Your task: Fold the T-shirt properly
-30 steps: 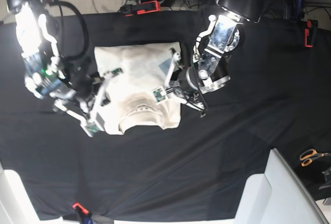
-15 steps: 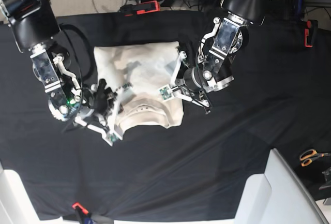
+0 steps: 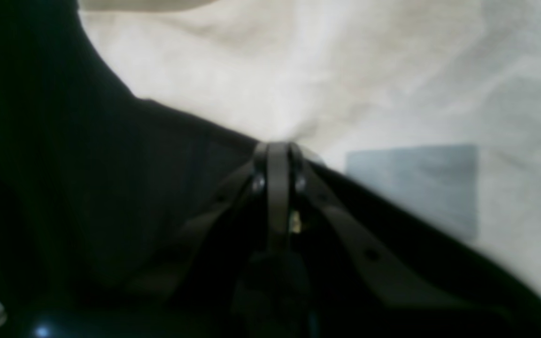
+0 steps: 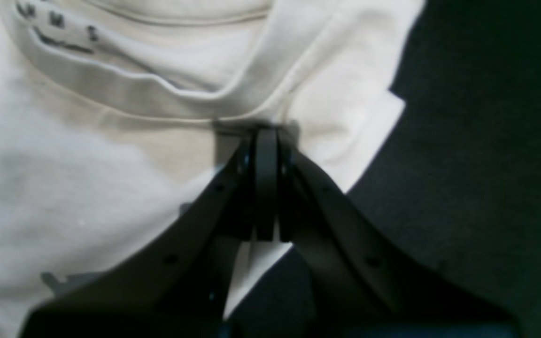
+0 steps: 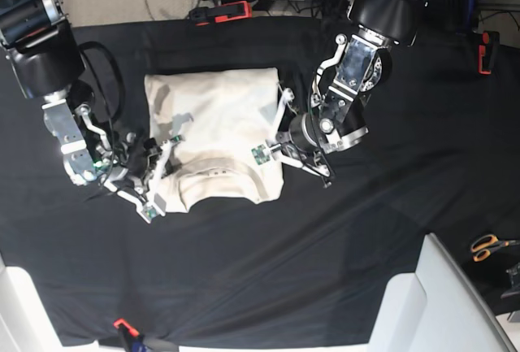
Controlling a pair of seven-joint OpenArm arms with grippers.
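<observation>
The cream T-shirt [image 5: 213, 128] lies folded into a rough rectangle on the black tablecloth [image 5: 366, 230], with its ribbed collar [image 5: 213, 175] towards the near edge. My left gripper [image 5: 264, 154] is at the shirt's right edge. In the left wrist view it [image 3: 277, 148] is shut, and the fabric [image 3: 345, 84] puckers at its tips. My right gripper [image 5: 159, 181] sits at the shirt's near left corner. The right wrist view shows it [image 4: 265, 132] shut on the cloth just beside the collar [image 4: 125, 89].
Orange-handled scissors [image 5: 487, 246] lie at the right edge of the cloth. A white bin [image 5: 443, 303] stands at the near right. Red clamps hold the cloth at the back [image 5: 223, 12] and the far right [image 5: 486, 51]. Cables lie behind the table.
The right arm swung toward the shirt's near left corner and then drew back left. The left gripper shifted slightly nearer. The shirt now lies flatter and squarer.
</observation>
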